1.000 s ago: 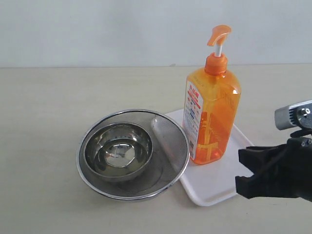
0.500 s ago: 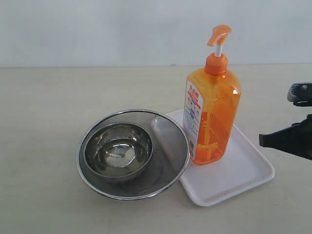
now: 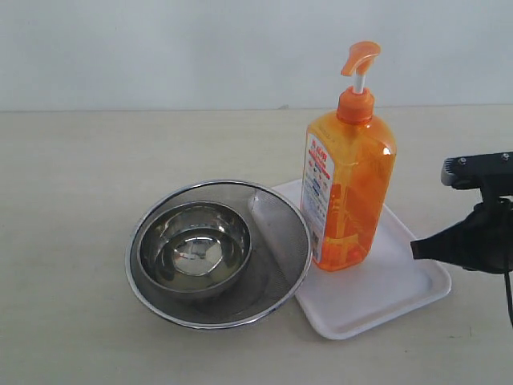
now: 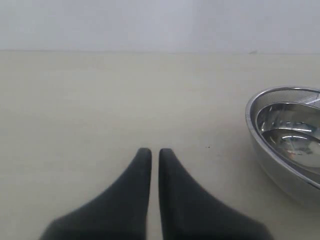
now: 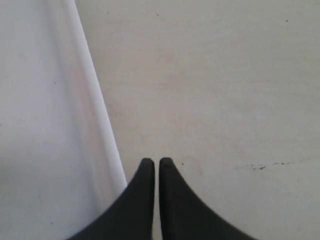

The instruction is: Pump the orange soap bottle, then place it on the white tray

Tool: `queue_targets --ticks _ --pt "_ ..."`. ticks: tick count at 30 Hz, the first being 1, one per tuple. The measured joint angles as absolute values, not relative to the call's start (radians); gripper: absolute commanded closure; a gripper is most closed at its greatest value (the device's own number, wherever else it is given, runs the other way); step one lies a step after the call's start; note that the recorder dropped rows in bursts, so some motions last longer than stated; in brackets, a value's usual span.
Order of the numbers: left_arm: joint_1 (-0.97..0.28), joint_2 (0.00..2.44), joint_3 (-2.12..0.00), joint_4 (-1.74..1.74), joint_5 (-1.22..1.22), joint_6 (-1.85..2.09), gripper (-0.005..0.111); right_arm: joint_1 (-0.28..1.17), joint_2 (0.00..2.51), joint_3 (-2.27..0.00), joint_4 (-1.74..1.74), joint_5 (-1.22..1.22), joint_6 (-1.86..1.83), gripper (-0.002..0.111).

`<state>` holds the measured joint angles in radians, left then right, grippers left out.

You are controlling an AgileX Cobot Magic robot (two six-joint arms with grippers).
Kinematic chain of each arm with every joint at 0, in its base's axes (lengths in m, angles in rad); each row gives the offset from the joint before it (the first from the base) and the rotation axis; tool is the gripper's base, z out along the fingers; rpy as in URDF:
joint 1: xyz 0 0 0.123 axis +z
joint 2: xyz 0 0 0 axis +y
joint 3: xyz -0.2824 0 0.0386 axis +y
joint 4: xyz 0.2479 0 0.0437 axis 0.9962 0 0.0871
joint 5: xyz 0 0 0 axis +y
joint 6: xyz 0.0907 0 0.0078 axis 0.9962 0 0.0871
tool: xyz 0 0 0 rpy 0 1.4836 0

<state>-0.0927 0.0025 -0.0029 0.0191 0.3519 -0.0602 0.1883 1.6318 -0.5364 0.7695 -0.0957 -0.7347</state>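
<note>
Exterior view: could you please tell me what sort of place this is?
Probably a staged test bench: a plain beige table, a blank wall, and a few props, an orange soap bottle on a white tray and a mesh strainer.

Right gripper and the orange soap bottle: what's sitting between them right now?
Nothing but bare white tray between the right gripper and the orange soap bottle, in the exterior view.

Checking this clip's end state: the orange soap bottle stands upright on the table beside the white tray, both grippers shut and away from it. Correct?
No. The exterior view shows the orange soap bottle upright on the white tray, not beside it. The left gripper and right gripper are shut, away from it.
</note>
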Motion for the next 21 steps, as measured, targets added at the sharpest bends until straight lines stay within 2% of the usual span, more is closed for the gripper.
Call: queue_targets --ticks 21 --pt "-0.093 0.003 -0.003 0.019 0.352 -0.060 0.102 0.181 1.691 -0.539 0.767 0.023 -0.766 0.108"
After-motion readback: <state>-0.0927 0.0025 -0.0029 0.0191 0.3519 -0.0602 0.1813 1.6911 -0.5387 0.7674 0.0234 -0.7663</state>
